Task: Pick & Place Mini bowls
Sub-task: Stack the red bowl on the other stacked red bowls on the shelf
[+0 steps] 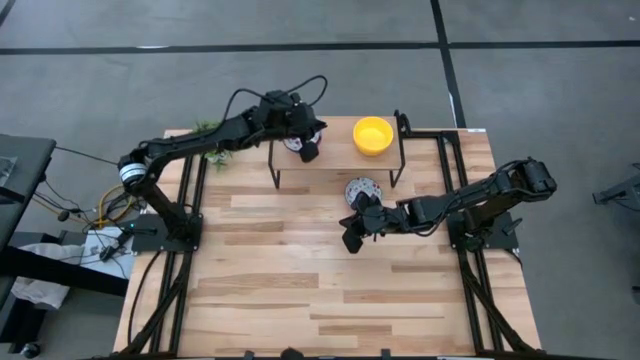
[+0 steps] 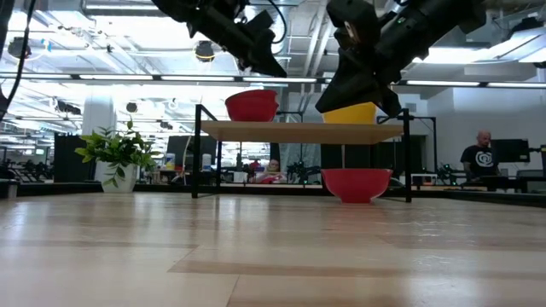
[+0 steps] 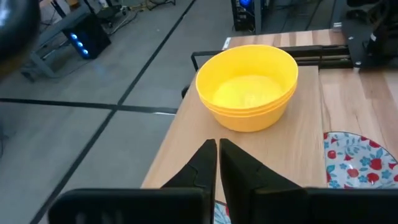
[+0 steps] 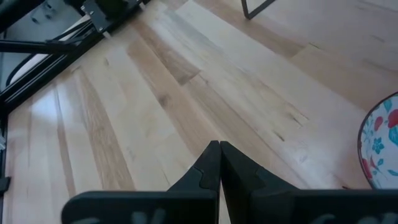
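Yellow mini bowls (image 3: pixel 249 87) stacked on shelf (image 3: pixel 298 143).

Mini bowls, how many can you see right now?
More than 3: a stack of yellow bowls on the raised shelf, a patterned bowl beside it under the left tool, another patterned bowl on the table below.

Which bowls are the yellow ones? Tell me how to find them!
Look at the little wooden shelf at the table's far edge. The yellow bowls sit on top, toward the right arm's side. They are plain bright yellow, while the flowery bowls nearby are white with red-and-blue patterns.
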Robot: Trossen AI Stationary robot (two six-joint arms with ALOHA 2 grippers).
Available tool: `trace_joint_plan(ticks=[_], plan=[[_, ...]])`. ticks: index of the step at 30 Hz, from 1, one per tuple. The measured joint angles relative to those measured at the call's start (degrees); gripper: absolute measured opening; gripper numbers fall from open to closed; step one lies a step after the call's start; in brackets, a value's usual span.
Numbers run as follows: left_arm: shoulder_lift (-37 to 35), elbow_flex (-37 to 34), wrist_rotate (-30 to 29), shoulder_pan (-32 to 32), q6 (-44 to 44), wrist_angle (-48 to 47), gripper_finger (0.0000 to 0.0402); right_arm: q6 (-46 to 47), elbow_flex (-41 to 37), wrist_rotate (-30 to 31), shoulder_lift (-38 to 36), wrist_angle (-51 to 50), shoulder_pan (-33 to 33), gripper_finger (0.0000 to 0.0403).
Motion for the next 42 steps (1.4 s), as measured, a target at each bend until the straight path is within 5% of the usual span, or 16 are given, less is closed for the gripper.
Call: trace_joint_plan(ticks=[42], plan=[[-3.14,-4.07,0.48,1.47,3.51,1.50,0.0006,-2.31,0.09,0.00,0.00,-0.19,0.31,0.0000]])
